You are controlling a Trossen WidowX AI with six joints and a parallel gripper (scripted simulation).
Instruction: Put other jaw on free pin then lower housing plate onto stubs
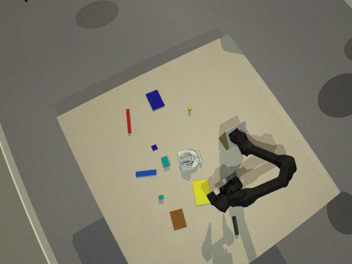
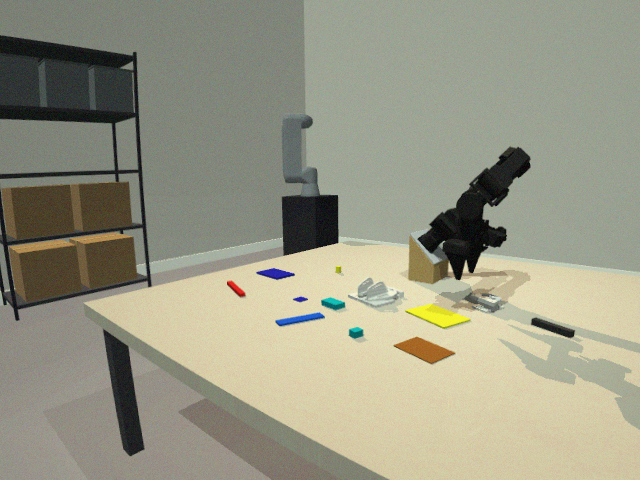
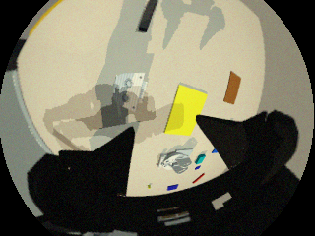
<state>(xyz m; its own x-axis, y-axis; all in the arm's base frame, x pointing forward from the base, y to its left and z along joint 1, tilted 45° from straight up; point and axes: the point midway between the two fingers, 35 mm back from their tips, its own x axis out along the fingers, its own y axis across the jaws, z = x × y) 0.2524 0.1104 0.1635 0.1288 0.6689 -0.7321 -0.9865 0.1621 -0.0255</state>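
The white gripper assembly sits on the table, with two curved, upright jaw-like parts on its base. Whether both jaws are on their pins and the teeth mesh cannot be told. A pale plate with holes, which looks like the housing plate, lies apart on the table, partly in the arm's shadow; the arm hides it in the top view. My gripper is open and empty, pointing down above the table near that plate. In the wrist view the plate lies beyond the left fingertip.
A yellow sheet lies between assembly and plate. A wooden block with sloped top stands behind the gripper. A black bar, a brown sheet and a teal block lie around.
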